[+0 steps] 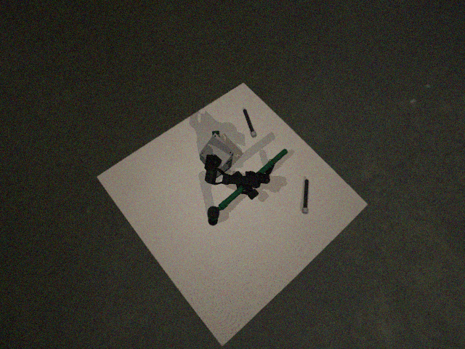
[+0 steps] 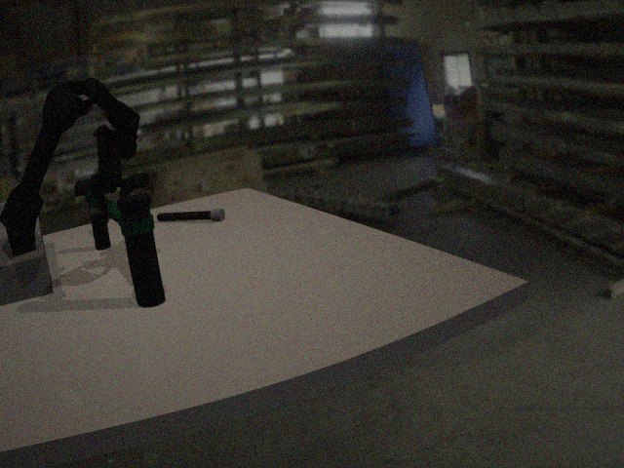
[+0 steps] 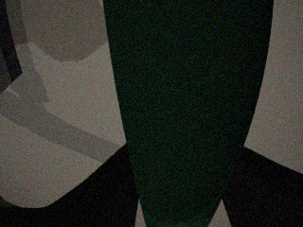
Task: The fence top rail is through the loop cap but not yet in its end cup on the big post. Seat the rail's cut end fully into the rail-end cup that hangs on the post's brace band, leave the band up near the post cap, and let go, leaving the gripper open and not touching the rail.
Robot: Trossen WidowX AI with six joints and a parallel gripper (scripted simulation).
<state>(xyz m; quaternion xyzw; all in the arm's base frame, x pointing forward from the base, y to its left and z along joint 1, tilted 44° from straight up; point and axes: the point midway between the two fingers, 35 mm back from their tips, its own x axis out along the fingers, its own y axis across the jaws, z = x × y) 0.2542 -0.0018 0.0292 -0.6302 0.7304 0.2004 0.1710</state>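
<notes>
The green top rail [image 1: 235,195] [image 3: 186,89] runs slantwise over the white board [image 1: 158,210] [image 2: 302,282]. Its near end meets the top of the big dark post [image 1: 213,217] [image 2: 144,272]. A green band [image 2: 136,224] sits high on that post. The picture is too dark to show the cup or how deep the rail sits in it. The far part of the rail passes the thinner post [image 2: 100,234] with the loop cap [image 1: 271,168]. My gripper [image 1: 251,184] [image 2: 106,193] [image 3: 174,144] is shut on the rail at about its middle, and the rail fills the wrist view.
Two spare dark posts lie flat on the board, one at the back [image 1: 248,121] [image 2: 188,215] and one to the right [image 1: 305,195]. The arm's grey base [image 1: 217,150] [image 2: 24,277] stands behind the rail. Dim shelving surrounds the board.
</notes>
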